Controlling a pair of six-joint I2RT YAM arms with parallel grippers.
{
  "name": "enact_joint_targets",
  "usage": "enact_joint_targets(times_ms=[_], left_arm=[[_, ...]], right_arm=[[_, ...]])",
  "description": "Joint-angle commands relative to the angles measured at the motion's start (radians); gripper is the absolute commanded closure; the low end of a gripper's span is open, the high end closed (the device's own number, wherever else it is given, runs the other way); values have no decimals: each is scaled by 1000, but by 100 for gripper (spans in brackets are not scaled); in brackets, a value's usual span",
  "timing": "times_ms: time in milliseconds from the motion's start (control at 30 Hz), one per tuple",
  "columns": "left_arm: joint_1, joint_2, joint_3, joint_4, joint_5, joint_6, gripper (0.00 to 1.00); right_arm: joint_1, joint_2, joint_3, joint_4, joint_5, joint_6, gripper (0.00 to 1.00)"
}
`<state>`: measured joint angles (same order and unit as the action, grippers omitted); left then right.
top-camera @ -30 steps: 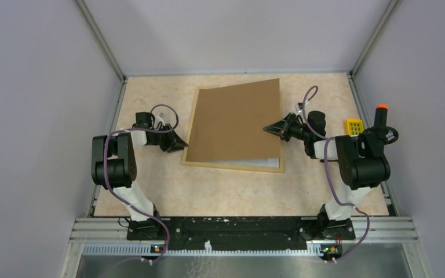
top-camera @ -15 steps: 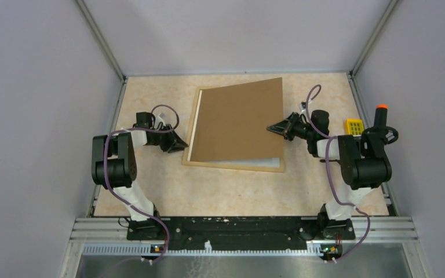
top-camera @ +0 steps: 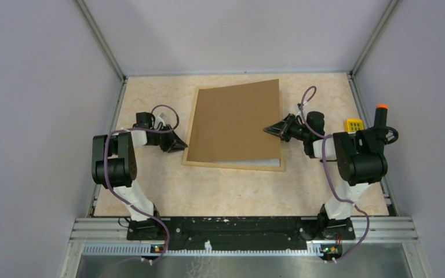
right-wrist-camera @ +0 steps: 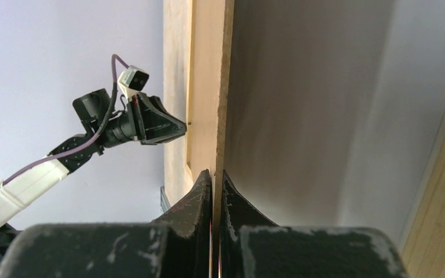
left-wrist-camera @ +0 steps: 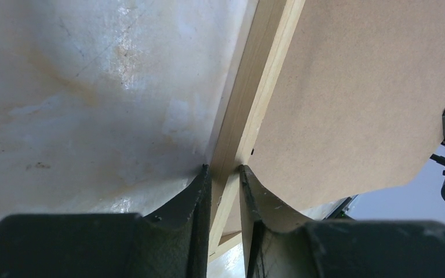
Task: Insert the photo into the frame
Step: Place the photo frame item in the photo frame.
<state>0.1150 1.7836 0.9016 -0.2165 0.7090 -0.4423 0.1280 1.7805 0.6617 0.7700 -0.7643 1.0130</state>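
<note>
The frame [top-camera: 232, 167], thin light wood, lies in the middle of the table. A brown backing board [top-camera: 234, 121] lies askew over it. My right gripper [top-camera: 266, 130] is shut on the board's right edge [right-wrist-camera: 211, 87] and holds that side up off the frame; the jaws [right-wrist-camera: 216, 174] pinch the thin board. My left gripper [top-camera: 184, 143] is at the frame's left rail, fingers closed on either side of the wood moulding [left-wrist-camera: 249, 98], gripper [left-wrist-camera: 225, 169]. A pale strip [top-camera: 261, 161] shows below the board's near edge. The photo is hidden.
A small yellow block [top-camera: 354, 125] and an orange-tipped black tool [top-camera: 381, 110] sit at the table's right edge behind my right arm. Grey walls close in the beige marbled table [top-camera: 237, 191] on three sides.
The right gripper swung the backing board a little to the right, baring a white strip on the frame's left side, then back left over it. The left jaws narrowed onto the frame rail.
</note>
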Motion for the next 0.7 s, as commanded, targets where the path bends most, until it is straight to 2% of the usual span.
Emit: enact_joint_targets(times_ms=[0, 167, 333, 500, 667], left_arm=[[-26, 14, 5, 26, 66, -1, 72], [-26, 13, 7, 24, 65, 0, 73], [-26, 9, 7, 21, 64, 3, 73], [-27, 6, 7, 20, 63, 3, 74], [-25, 3, 7, 17, 59, 8, 74]], right_arm=[[35, 6, 28, 1, 19, -91, 100], [41, -41, 101, -300, 79, -223, 95], [45, -78, 206, -637, 172, -386, 79], [66, -74, 311, -842, 271, -496, 68], [91, -56, 382, -965, 369, -563, 51]])
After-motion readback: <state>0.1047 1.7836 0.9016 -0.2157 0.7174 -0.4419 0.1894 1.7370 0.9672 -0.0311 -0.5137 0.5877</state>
